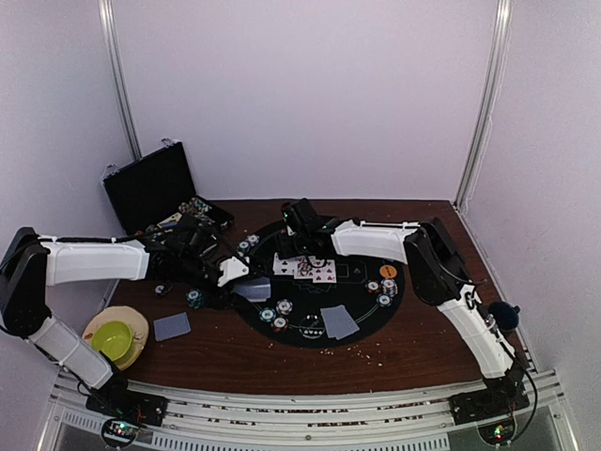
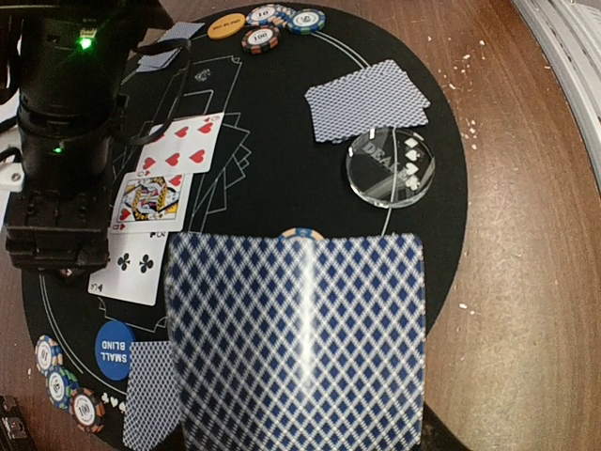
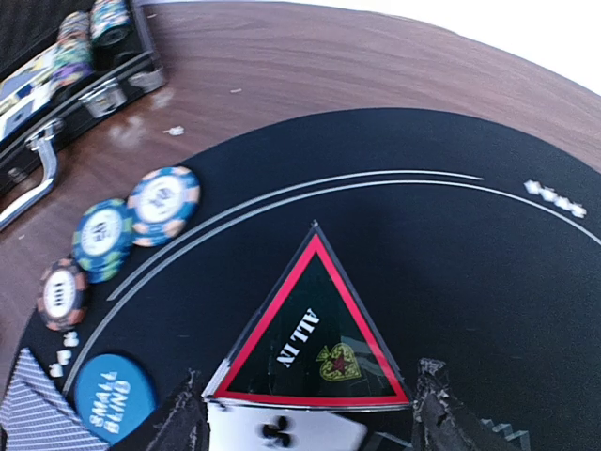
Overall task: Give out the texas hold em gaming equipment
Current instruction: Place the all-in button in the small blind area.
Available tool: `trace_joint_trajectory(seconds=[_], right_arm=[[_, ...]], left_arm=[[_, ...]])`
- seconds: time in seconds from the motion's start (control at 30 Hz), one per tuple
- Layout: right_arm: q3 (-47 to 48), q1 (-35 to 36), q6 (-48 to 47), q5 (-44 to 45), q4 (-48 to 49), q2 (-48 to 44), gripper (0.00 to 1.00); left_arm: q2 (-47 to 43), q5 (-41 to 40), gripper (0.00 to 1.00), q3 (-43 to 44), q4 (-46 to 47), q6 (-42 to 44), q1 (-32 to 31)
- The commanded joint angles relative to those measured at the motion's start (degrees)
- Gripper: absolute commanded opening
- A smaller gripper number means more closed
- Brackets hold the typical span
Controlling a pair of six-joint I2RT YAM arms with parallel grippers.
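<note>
My left gripper [image 1: 242, 279] is shut on a blue-diamond-backed playing card [image 2: 296, 338], held over the black round mat [image 1: 305, 327]; the card hides the jaws in the left wrist view. My right gripper [image 3: 310, 376] holds a black and red "ALL IN" triangle [image 3: 312, 319] by its base corners, above face-up cards [image 2: 150, 202]. On the mat lie a clear dealer button [image 2: 390, 167], a face-down card pair [image 2: 366, 99], a blue small blind disc [image 2: 113, 349], an orange disc [image 2: 226, 25] and striped chips [image 3: 162, 202].
The open black case [image 1: 150, 186] stands at the back left. A green bowl [image 1: 113, 338] sits on a tan plate at the front left. A face-down card [image 1: 172, 326] lies on the wood left of the mat. A dark blue mug [image 1: 504, 315] is at the right edge.
</note>
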Motion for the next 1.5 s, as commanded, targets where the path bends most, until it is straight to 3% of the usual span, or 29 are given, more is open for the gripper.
trace_joint_trajectory(seconds=[0.0,1.47], right_arm=[[4.17,1.2,-2.11,-1.91,1.02,1.63,0.67],[12.88,3.36,-4.58,-3.8,5.07,9.72,0.7]], left_arm=[[-1.3,0.33,0.53,-0.17,1.78,-0.13,0.07],[-0.59,0.33,0.53,-0.04,1.89,-0.05,0.09]])
